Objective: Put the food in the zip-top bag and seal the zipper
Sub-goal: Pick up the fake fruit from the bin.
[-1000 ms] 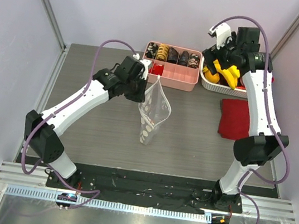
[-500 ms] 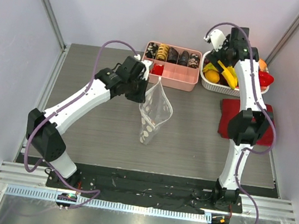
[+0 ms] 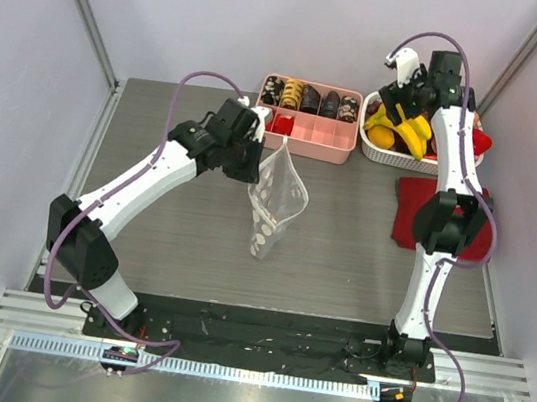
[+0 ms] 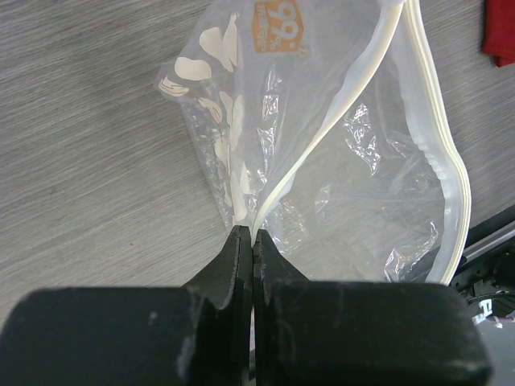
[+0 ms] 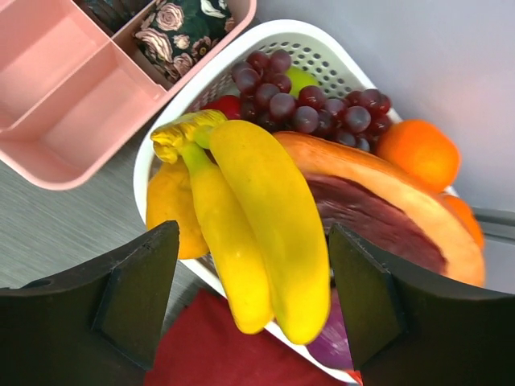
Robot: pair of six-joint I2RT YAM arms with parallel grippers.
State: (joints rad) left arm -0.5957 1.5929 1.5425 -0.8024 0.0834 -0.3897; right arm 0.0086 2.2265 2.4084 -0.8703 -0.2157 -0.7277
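The zip-top bag (image 3: 277, 197) is clear with white dots and hangs open from my left gripper (image 3: 255, 159), its lower end on the table. In the left wrist view the left gripper (image 4: 252, 237) is shut on the bag's mouth edge, and the zipper (image 4: 434, 137) curves away as a pale strip. My right gripper (image 3: 409, 106) is open over the white basket (image 3: 377, 152). In the right wrist view the right gripper (image 5: 253, 281) has a finger on each side of the yellow banana bunch (image 5: 265, 217) without touching it. Purple grapes (image 5: 298, 88) and an orange (image 5: 418, 149) lie behind.
A pink compartment tray (image 3: 306, 116) with patterned pieces stands left of the basket. A red cloth (image 3: 423, 214) lies on the table in front of the basket. A yellow fruit (image 5: 169, 213) and an orange-rimmed slice (image 5: 378, 201) flank the bananas. Walls close in behind and to the right.
My right arm has swung upright over the basket, and the gripper has shifted slightly right in the last half second. My left arm and the bag have not moved.
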